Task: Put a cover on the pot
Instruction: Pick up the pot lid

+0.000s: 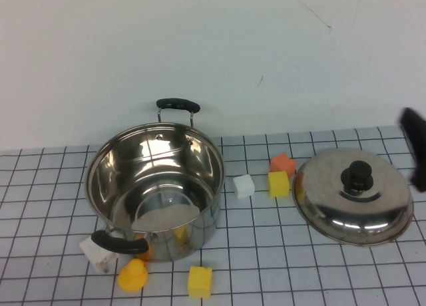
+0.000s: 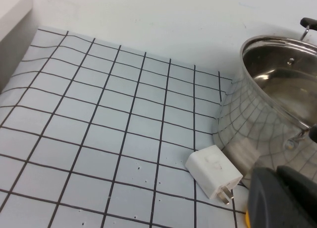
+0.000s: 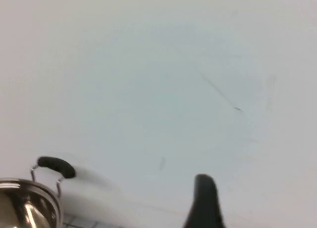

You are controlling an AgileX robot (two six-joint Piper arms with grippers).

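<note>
The pot (image 1: 154,189) is large, shiny steel, with two black loop handles, and stands open left of centre on the checked mat. Its side also shows in the left wrist view (image 2: 267,114). The domed steel lid (image 1: 353,196) with a black knob (image 1: 359,175) lies on the mat to the pot's right. My right gripper (image 1: 414,146) is at the right edge, raised just beyond the lid; one finger (image 3: 204,203) shows with nothing beside it, so it is open and empty. My left gripper (image 2: 278,181) is shut and empty, raised in front of the pot, out of the high view.
A white charger plug (image 2: 214,178) lies by the pot's near handle (image 1: 118,243). A yellow duck (image 1: 133,275) and a yellow block (image 1: 200,281) lie in front of the pot. White (image 1: 243,185), yellow (image 1: 278,183) and orange (image 1: 283,163) blocks lie between pot and lid.
</note>
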